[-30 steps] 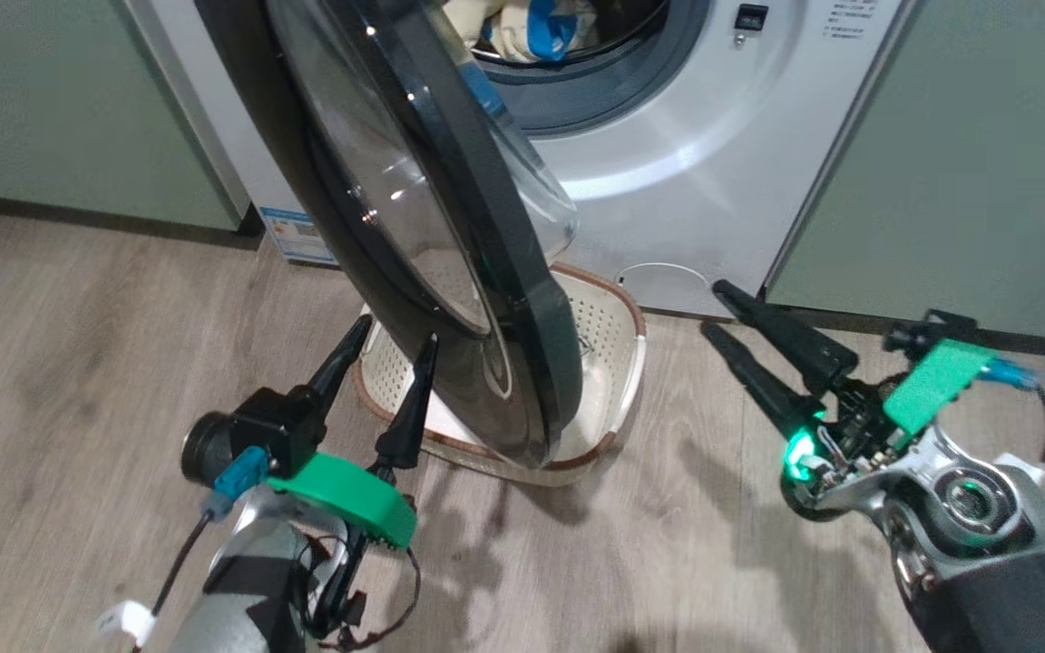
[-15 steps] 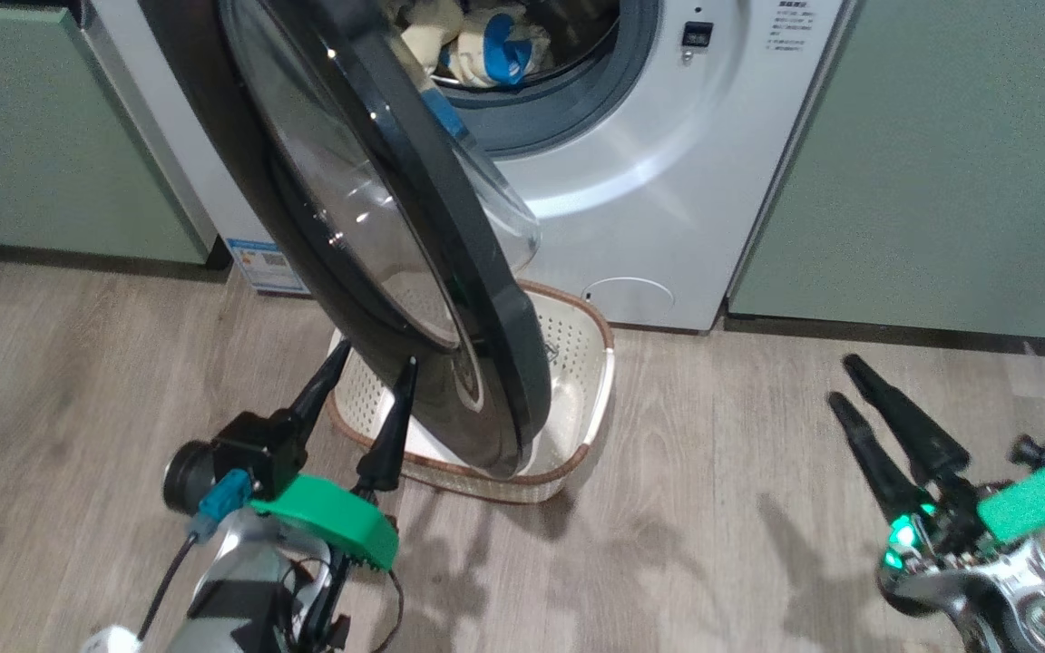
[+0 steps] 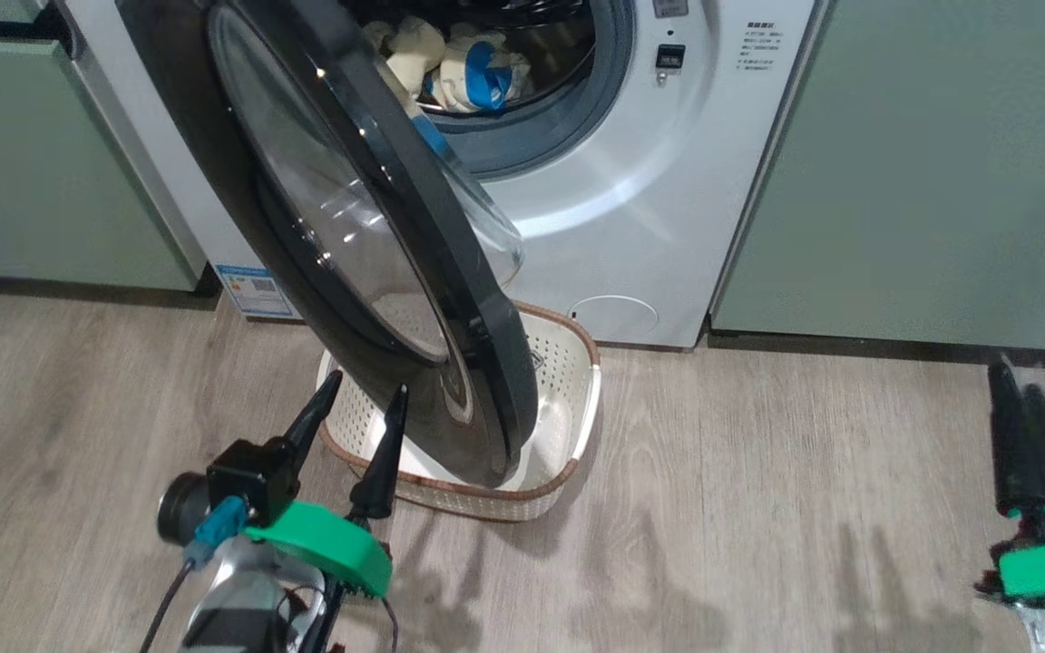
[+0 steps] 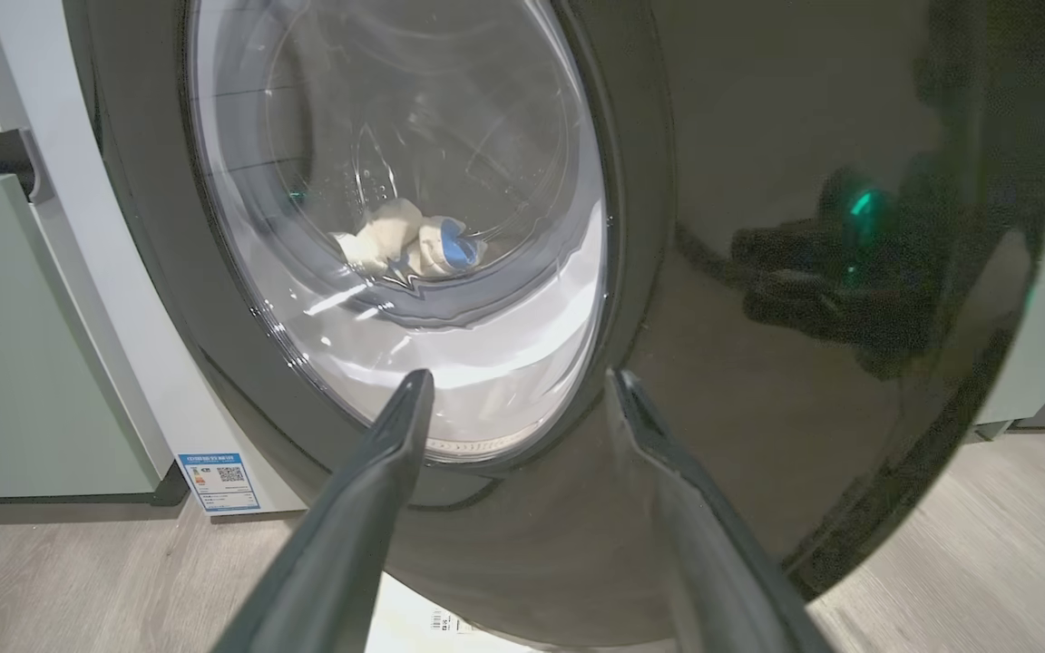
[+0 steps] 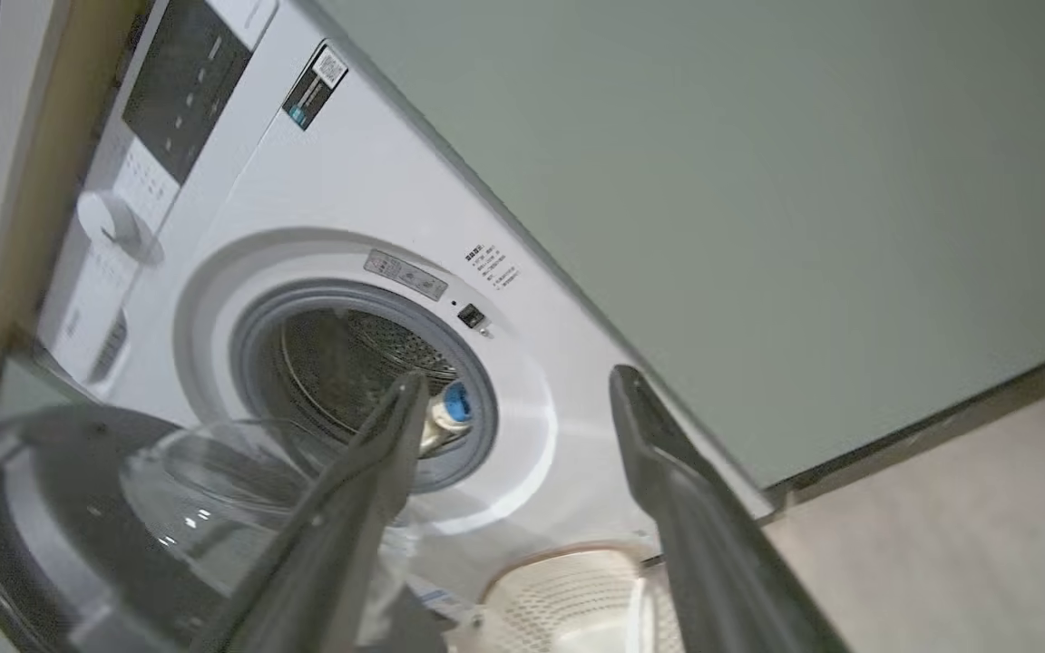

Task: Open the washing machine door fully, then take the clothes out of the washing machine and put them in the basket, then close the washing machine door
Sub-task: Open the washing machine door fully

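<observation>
1. The door is swung out only partway and hangs over the basket on the floor. I judge step one unfinished.
2. The clothes lie in the drum of the washing machine, and the basket holds none. Unloading and closing remain.
3. Left claw: fingers apart, empty, just before the door's lower rim. Right claw: apart, empty, well off to the right.
4. Count: one washing machine, one door, one basket, two claws. The clothes form one bundle, and I cannot separate the pieces.
</observation>
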`<state>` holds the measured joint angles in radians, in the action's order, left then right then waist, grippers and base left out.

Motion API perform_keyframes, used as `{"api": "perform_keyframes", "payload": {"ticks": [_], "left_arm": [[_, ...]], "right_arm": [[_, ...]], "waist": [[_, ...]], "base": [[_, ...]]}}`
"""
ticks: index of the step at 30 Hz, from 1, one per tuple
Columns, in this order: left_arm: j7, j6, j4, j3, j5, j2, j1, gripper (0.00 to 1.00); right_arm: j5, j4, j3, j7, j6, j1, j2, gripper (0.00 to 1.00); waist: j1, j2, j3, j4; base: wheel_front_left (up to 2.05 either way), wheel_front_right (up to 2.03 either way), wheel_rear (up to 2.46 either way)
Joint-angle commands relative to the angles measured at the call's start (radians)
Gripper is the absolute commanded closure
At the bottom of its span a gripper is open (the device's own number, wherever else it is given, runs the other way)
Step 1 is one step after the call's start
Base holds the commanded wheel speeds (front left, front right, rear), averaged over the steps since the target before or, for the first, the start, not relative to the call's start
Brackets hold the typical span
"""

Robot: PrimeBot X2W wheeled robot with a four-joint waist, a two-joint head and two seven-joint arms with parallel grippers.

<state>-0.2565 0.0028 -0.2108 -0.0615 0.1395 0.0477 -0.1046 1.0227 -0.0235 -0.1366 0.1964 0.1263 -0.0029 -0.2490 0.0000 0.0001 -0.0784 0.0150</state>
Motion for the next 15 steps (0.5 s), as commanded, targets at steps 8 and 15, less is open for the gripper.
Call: {"api": "perform_keyframes", "payload": {"ticks": [8,15], "left_arm": [[-0.005,0.004,0.037,0.046,0.009,0.016,-0.013,0.0],[-0.005,0.003,0.035,0.048,0.011,0.017,-0.002,0.0]], "right_arm": [[-0.492,-0.013,0.082,0.065,0.004,0.026,0.033,0.0],[-0.773,-0.047,0.13,0.065,0.004,0.111,0.113,0.0]], "waist": [[0.0,-0.0001,0.011,-0.002],[0.0,-0.0001,0.02,-0.003]], "base": [[0.0,0.0,0.0],[0.0,0.0,0.0]]}}
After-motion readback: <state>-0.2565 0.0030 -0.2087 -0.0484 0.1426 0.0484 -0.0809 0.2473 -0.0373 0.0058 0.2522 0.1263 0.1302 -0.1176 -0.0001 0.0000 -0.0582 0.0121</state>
